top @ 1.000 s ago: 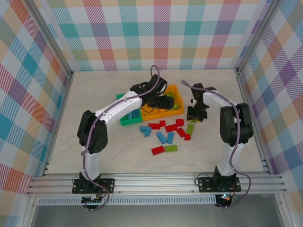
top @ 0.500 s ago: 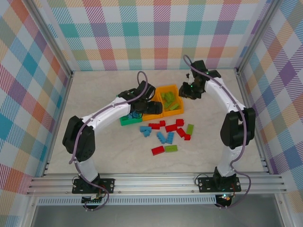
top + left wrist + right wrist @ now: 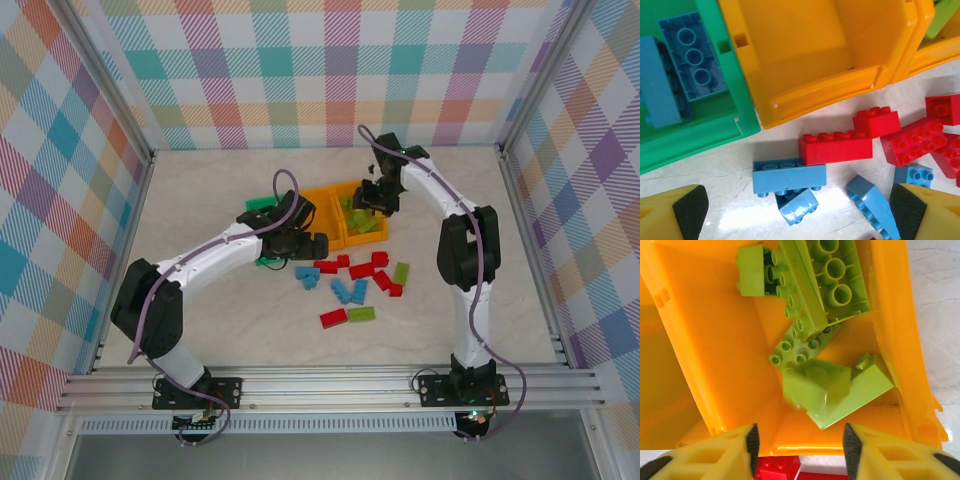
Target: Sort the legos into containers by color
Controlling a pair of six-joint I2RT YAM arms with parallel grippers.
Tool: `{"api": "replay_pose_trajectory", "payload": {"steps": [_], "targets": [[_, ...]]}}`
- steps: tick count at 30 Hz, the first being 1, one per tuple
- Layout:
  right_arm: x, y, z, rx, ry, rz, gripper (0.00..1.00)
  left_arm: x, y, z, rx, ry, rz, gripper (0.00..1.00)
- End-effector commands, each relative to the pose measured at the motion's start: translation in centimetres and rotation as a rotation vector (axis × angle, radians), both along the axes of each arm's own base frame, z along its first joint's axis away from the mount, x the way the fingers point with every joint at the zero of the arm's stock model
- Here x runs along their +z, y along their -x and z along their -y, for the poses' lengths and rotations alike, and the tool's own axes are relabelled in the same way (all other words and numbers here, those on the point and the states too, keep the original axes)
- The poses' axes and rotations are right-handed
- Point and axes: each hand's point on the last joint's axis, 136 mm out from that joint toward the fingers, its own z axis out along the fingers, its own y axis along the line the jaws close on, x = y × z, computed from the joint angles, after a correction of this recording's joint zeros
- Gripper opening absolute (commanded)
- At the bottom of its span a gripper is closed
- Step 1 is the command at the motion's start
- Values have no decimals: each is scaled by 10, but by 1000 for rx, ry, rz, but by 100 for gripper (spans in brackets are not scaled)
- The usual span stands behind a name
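The left gripper (image 3: 800, 212) is hovering with its jaws spread wide over loose blue bricks (image 3: 789, 176) and red bricks (image 3: 836, 147) on the tabletop (image 3: 715, 170), low in the left wrist view. Just above them, the green bin (image 3: 695, 137) at upper left is holding more blue legos (image 3: 692, 62), with an orange bin (image 3: 805, 95) touching its side. The right gripper (image 3: 802, 442) is gaping open above the second orange bin (image 3: 705, 365), where lime green bricks (image 3: 805, 300) are lying. One lime brick (image 3: 815, 385) is showing blurred.

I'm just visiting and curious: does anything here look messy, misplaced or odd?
Nothing looks missorted. The lime bricks lie jumbled and tilted in the right orange bin; one brick is blurred, perhaps falling. The middle orange bin is empty.
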Motion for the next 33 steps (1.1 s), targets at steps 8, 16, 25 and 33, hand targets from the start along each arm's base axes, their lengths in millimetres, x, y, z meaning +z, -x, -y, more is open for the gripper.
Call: {"api": "replay_pose_trajectory", "payload": {"steps": [8, 16, 25, 33], "targets": [[35, 25, -8, 50, -8, 68, 69, 10, 3, -17, 50, -13, 35, 100], [14, 135, 9, 77, 148, 11, 75, 11, 9, -31, 84, -15, 67, 100], [-26, 227, 16, 65, 230, -75, 81, 4, 28, -57, 115, -17, 61, 100], [-50, 250, 5, 99, 250, -123, 79, 6, 36, -63, 115, -8, 63, 100]]}}
